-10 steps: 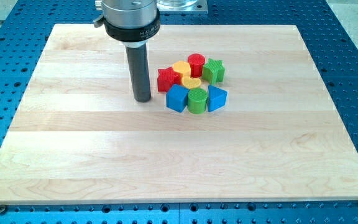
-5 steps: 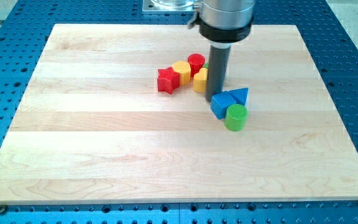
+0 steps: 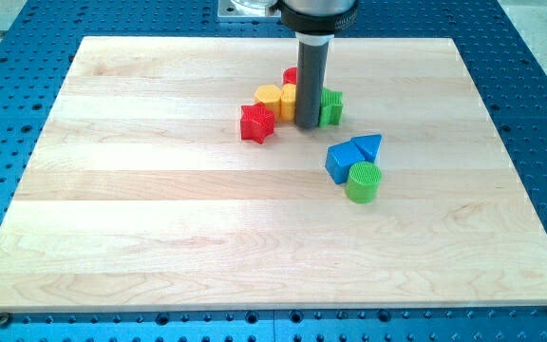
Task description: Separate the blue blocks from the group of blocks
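My tip [image 3: 308, 124] stands among the upper blocks, between a yellow block [image 3: 288, 99] on its left and a green star block [image 3: 330, 107] on its right. A red cylinder [image 3: 291, 76] is partly hidden behind the rod. A yellow hexagonal block [image 3: 269, 98] and a red star block [image 3: 256, 123] lie further left. Below and to the right of my tip, apart from that cluster, a blue cube [image 3: 343, 160] and a blue triangular block [image 3: 368, 146] sit together, touching a green cylinder [image 3: 362, 180].
The wooden board [image 3: 160, 218] lies on a blue perforated table [image 3: 539, 114]. The arm's metal flange [image 3: 317, 13] is at the view's top edge.
The rod swept from the left of the group across it, pushing the two blue blocks and the green cylinder down and right. It then moved back up-left into the upper cluster, shifting the yellow blocks.
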You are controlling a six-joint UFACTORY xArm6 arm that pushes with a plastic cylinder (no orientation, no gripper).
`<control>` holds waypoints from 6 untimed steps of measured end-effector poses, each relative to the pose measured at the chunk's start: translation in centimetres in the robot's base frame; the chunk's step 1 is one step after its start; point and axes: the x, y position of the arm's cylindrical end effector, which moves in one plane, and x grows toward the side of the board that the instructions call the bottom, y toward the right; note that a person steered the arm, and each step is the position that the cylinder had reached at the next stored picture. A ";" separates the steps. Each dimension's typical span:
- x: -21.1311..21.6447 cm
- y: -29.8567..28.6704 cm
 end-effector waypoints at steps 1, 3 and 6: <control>-2.0 0.0; -2.6 0.0; -5.8 -2.5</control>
